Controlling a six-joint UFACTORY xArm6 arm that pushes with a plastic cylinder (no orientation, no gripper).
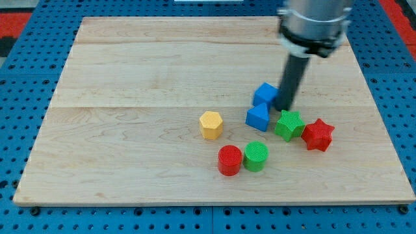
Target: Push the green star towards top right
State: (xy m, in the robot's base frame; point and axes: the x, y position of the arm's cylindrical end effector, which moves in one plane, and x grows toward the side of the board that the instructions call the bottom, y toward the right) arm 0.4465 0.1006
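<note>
The green star (288,125) lies on the wooden board (130,97), right of centre. My tip (283,108) stands just above the star's upper left edge, close to it or touching; I cannot tell which. The tip is right next to the blue cube (265,94) on its left. A blue triangular block (258,117) sits left of the star. A red star (318,134) touches the green star's right side.
A yellow hexagonal block (211,125) lies near the board's centre. A red cylinder (229,160) and a green cylinder (255,156) sit side by side below the star. The board's right edge (383,130) is well away from the red star.
</note>
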